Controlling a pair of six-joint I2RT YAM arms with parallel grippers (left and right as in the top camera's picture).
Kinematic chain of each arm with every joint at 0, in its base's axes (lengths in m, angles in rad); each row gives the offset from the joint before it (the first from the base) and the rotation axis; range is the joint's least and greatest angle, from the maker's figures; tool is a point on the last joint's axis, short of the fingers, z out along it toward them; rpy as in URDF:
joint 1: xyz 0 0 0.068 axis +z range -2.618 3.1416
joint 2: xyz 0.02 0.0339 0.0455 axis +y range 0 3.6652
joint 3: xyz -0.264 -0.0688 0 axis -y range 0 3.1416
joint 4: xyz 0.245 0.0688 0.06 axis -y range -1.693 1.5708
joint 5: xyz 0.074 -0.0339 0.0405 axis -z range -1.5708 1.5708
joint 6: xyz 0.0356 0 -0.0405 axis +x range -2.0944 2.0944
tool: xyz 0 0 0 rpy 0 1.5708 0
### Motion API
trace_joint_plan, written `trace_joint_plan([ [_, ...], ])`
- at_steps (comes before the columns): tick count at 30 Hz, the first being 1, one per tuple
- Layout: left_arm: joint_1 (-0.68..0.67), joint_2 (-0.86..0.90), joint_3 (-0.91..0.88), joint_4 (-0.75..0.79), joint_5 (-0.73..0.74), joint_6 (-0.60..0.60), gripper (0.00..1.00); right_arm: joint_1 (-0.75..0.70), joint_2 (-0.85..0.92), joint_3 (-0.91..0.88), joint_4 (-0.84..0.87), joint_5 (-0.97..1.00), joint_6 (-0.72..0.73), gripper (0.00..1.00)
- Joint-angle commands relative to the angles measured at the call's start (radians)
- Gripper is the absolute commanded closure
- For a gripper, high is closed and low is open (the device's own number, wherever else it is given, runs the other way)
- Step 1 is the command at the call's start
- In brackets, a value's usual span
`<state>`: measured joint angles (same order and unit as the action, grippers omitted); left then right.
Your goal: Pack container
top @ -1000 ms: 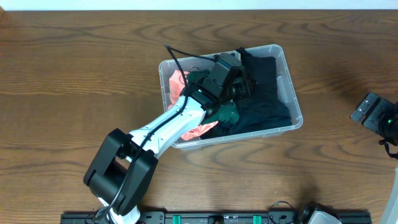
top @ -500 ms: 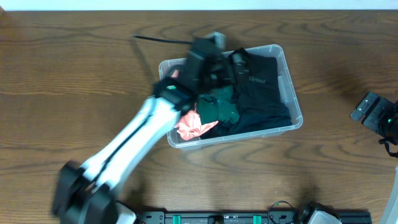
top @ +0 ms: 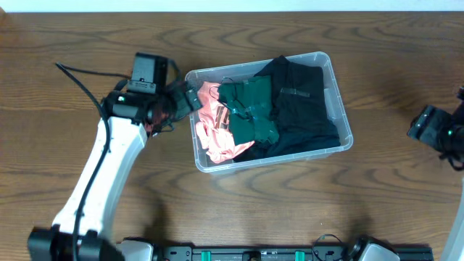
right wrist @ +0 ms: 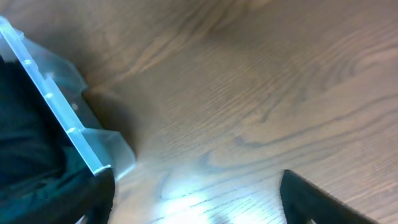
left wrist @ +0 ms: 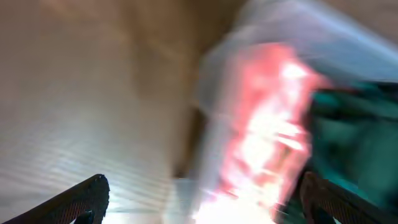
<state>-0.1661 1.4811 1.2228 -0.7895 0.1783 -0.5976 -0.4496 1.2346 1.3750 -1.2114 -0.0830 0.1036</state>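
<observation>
From overhead I see the clear rectangular plastic container [top: 290,156] sitting a little right of centre on the brown wooden table [top: 87,51]. It holds a crumpled salmon-pink cloth [top: 212,129] at its left end, a dark green garment [top: 250,109] in the middle and a black garment [top: 304,109] filling the right. My left gripper [top: 187,100] hangs just outside the container's left wall, pointing toward it, and my right gripper [top: 435,129] sits well apart at the table's right edge. The left wrist camera is badly smeared, but I can make out the left gripper [left wrist: 204,183] with its two dark fingers spread wide and nothing between them, and past them the container [left wrist: 214,118] with the pink cloth [left wrist: 273,124] and green garment [left wrist: 354,137] inside. On the right wrist camera, the right gripper [right wrist: 196,193] is likewise spread wide over bare table [right wrist: 249,93] and grips nothing; the container [right wrist: 56,106] corner, with black garment [right wrist: 25,143] behind it, lies at the left.
</observation>
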Motion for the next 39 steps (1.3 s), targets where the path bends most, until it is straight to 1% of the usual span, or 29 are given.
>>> trace_joint_plan([
  [1,0.055,0.052,-0.029,0.004,-0.016,0.022,0.02,0.001,0.062,0.002,0.012,-0.091,-0.037,0.35],
  [3,0.084,0.086,-0.029,0.024,-0.016,0.022,0.02,0.016,0.101,0.002,0.02,-0.094,-0.043,0.44],
  [4,0.097,0.102,-0.029,0.038,-0.016,0.023,0.02,0.026,0.122,0.002,0.023,-0.095,-0.048,0.46],
  [8,0.125,0.18,-0.029,0.098,-0.037,0.026,0.02,0.071,0.223,0.002,0.019,-0.113,-0.073,0.52],
  [10,0.126,0.223,-0.029,0.111,-0.037,0.026,0.01,0.099,0.276,0.002,0.018,-0.132,-0.093,0.53],
  [12,0.126,0.266,-0.029,0.114,-0.028,0.026,0.0,0.134,0.338,0.002,0.02,-0.135,-0.102,0.53],
  [16,0.126,0.301,-0.029,0.14,0.027,0.072,0.08,0.189,0.436,0.002,0.02,-0.135,-0.121,0.52],
  [19,0.126,0.301,-0.016,0.153,0.051,0.095,0.08,0.228,0.492,0.002,0.016,-0.142,-0.147,0.51],
  [21,0.126,0.301,0.0,0.168,0.076,0.108,0.08,0.253,0.525,0.002,0.008,-0.183,-0.181,0.51],
  [24,0.126,0.301,0.027,0.219,0.184,0.134,0.09,0.287,0.551,0.002,-0.021,-0.266,-0.254,0.49],
  [29,0.126,0.301,0.036,0.354,0.372,0.133,0.09,0.307,0.549,0.002,-0.056,-0.308,-0.289,0.47],
  [33,0.126,0.301,0.036,0.384,0.378,0.134,0.1,0.306,0.549,0.002,-0.079,-0.31,-0.3,0.45],
  [37,0.126,0.301,0.036,0.36,0.354,0.153,0.1,0.299,0.549,0.002,-0.057,-0.261,-0.28,0.4],
  [39,0.126,0.301,0.036,0.319,0.304,0.161,0.02,0.289,0.549,0.002,-0.044,-0.2,-0.233,0.38],
])
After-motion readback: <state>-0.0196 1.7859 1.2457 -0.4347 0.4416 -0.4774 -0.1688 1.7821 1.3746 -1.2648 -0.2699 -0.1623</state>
